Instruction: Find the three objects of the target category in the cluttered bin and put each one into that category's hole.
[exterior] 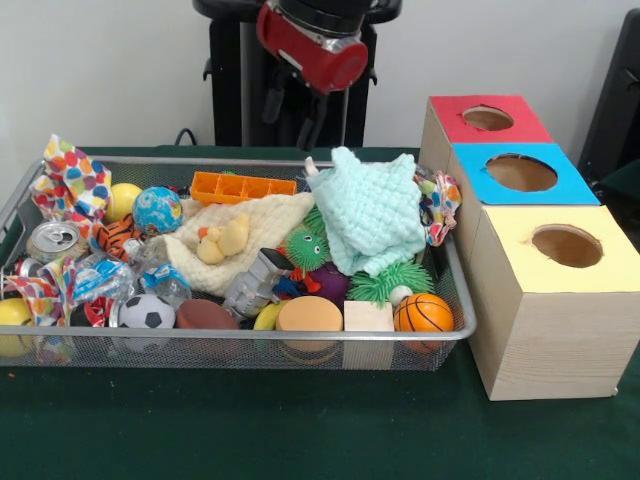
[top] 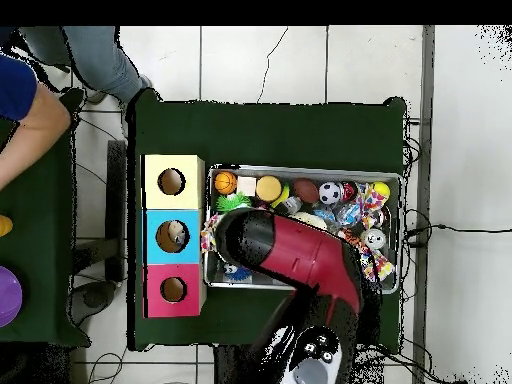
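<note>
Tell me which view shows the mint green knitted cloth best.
The front view: the mint green knitted cloth lies draped over the toys in the wire bin, fully visible. In the overhead view the robot arm covers that spot, so the cloth cannot be seen.

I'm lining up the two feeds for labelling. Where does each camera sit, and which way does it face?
Front view: sits across the table, facing the robot; looks at the wire bin and three boxes; the red arm hangs at top, gripper unclear.
Overhead view: above the table, looking straight down; the arm covers part of the bin; a person shows at left.
Shared: bin, orange basketball, yellow-topped box.
</note>
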Controlling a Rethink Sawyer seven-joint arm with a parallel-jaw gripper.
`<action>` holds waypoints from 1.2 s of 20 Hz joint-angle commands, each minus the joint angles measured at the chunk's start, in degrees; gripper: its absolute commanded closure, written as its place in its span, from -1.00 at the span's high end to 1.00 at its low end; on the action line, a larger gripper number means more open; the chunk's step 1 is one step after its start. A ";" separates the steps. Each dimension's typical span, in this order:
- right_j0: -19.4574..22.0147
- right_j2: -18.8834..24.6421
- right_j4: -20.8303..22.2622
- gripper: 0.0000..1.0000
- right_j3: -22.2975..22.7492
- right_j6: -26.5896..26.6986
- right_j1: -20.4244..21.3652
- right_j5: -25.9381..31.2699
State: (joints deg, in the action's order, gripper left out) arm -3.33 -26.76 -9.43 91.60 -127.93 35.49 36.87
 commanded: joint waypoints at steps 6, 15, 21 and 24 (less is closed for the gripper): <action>1.84 2.71 6.19 1.00 -1.44 -4.27 -5.07 -14.08; 2.93 3.27 7.14 1.00 -0.51 -5.06 -8.99 -25.09; 5.75 4.70 7.67 1.00 -0.82 -3.38 -11.03 -29.06; 7.26 5.58 8.28 1.00 -1.13 -3.20 -11.90 -31.05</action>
State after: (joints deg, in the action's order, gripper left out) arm 0.88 -27.35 -3.85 89.98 -127.93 27.36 9.14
